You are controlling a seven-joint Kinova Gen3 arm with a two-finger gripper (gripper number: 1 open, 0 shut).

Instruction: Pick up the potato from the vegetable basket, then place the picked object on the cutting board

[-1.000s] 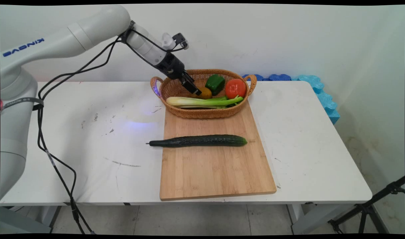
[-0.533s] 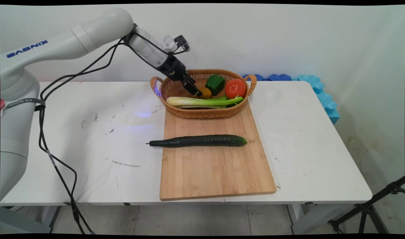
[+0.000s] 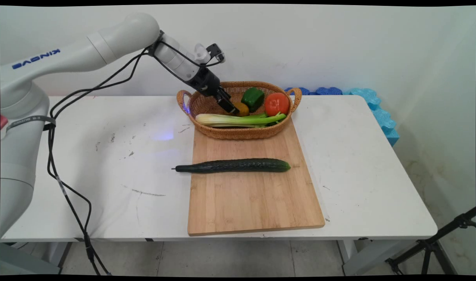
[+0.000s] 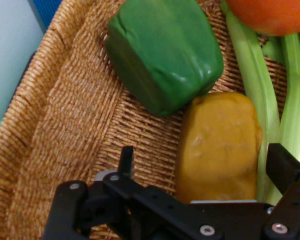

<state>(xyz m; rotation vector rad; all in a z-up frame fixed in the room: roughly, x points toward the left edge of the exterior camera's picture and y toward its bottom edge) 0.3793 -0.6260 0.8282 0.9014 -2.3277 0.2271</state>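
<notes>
My gripper (image 3: 231, 109) (image 4: 202, 162) reaches down into the wicker basket (image 3: 206, 130) (image 4: 65, 110), open, its two fingers on either side of a yellow-brown potato (image 3: 242, 109) (image 4: 220, 145). The left fingertip (image 4: 126, 159) stands apart from the potato; the right one (image 4: 285, 165) is near the celery (image 3: 238, 119) (image 4: 260, 85). A green pepper (image 3: 253, 98) (image 4: 165, 52) lies just beyond the potato, touching it. A red tomato (image 3: 277, 104) (image 4: 272, 12) sits to the right in the basket.
The basket stands on the far end of a wooden cutting board (image 3: 253, 199). A long dark cucumber (image 3: 232, 165) lies across the board's middle, its tip over the left edge. Blue foam pieces (image 3: 374, 105) line the table's far right edge.
The arm has edged right and slightly down, bringing the gripper deeper into the basket around the potato. Nothing else has moved.
</notes>
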